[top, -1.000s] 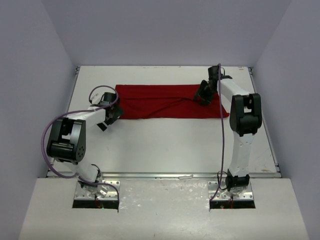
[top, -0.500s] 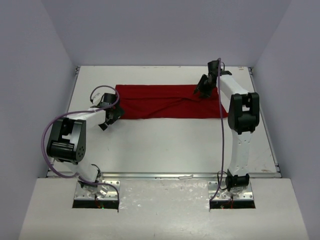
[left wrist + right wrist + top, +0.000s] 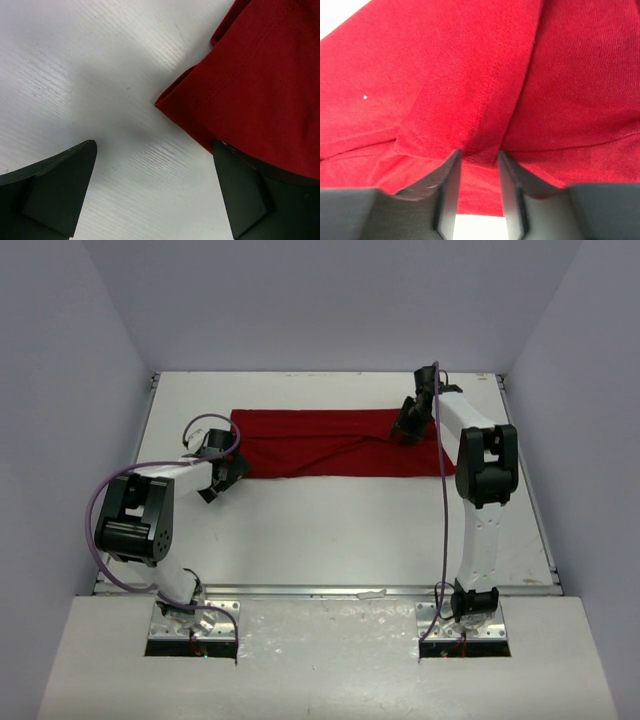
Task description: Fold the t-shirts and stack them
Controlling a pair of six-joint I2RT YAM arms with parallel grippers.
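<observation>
right tool [image 3: 405, 424] has shifted from mid-strip toward the shirt's far edge over the last second, and its fingers have narrowed. wrist view now shows them still a little apart over a raised fold of the shirt [image 3: 330, 445]. left tool [image 3: 224, 473] has crept in to the near-left corner, fingers wide apart, corner between them, nothing gripped. shirt lies as a long strip across the far half of the worktop [image 3: 330, 530]. my read: neither side is ready to lift yet. edges: far hem is near the worktop's back edge, so fold toward the bases, where bare surface is open.
</observation>
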